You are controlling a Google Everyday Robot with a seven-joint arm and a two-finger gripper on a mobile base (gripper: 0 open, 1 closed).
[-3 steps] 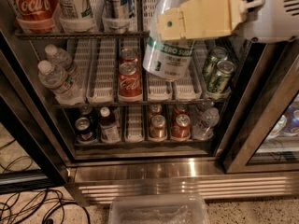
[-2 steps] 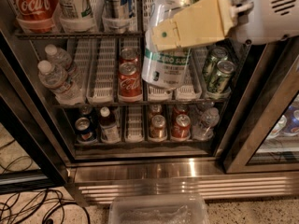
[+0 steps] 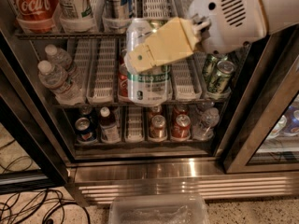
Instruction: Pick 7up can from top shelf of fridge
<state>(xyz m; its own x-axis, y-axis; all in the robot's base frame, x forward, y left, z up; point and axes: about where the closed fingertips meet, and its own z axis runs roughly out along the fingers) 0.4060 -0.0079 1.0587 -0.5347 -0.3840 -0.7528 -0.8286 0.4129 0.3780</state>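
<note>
My gripper (image 3: 142, 59) is shut on the 7up can (image 3: 148, 85), a silver-white can with a green "ZERO SUGAR" band. One tan finger (image 3: 163, 45) lies across the can's front; the other is hidden behind it. The can hangs nearly upright in front of the fridge (image 3: 187, 169), level with the second shelf. The top shelf (image 3: 60, 33) runs behind and above it with white slotted lanes, and holds a red Coca-Cola can (image 3: 30, 6) and other cans at the left. The white arm housing (image 3: 233, 13) comes in from the upper right.
Water bottles (image 3: 56, 78) stand on the middle shelf at left and small green cans (image 3: 217, 73) at right. Red cans (image 3: 180, 127) and bottles stand on the bottom shelf. A door frame (image 3: 261, 125) stands at right. A clear plastic bin (image 3: 159, 211) and cables (image 3: 28, 209) lie on the floor.
The gripper has carried the 7up can left and a little lower, and the can now sits more upright than a second ago.
</note>
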